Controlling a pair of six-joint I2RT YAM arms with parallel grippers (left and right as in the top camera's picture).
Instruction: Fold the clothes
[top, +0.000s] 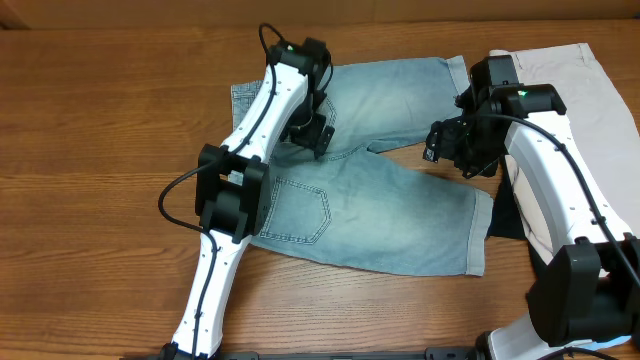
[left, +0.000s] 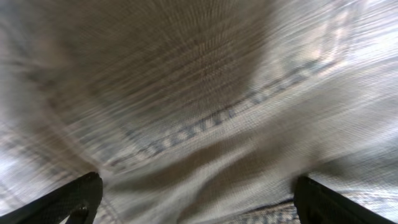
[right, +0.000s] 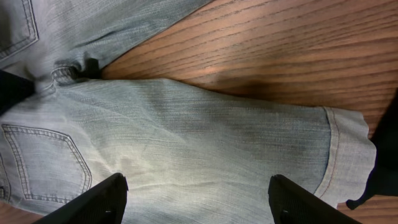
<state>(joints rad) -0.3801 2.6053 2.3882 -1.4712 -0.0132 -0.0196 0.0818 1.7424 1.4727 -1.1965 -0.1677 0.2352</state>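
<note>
The clothes in play are light-blue denim shorts (top: 380, 215), lying flat with the back pockets up and both legs pointing right. My left gripper (top: 312, 132) hangs over the seat near the crotch seam. Its jaws are open wide just above blurred denim (left: 205, 93), with nothing between them. My right gripper (top: 452, 148) hovers by the gap between the two legs. It is open over the nearer leg (right: 205, 143), between the back pocket (right: 43, 162) and the cuffed hem (right: 339, 155), and holds nothing.
A beige garment (top: 570, 90) lies at the back right. A black garment (top: 505, 215) shows under my right arm, beside the hem, and as a black garment edge (right: 385, 162). Bare wooden table (top: 90, 120) lies to the left and front.
</note>
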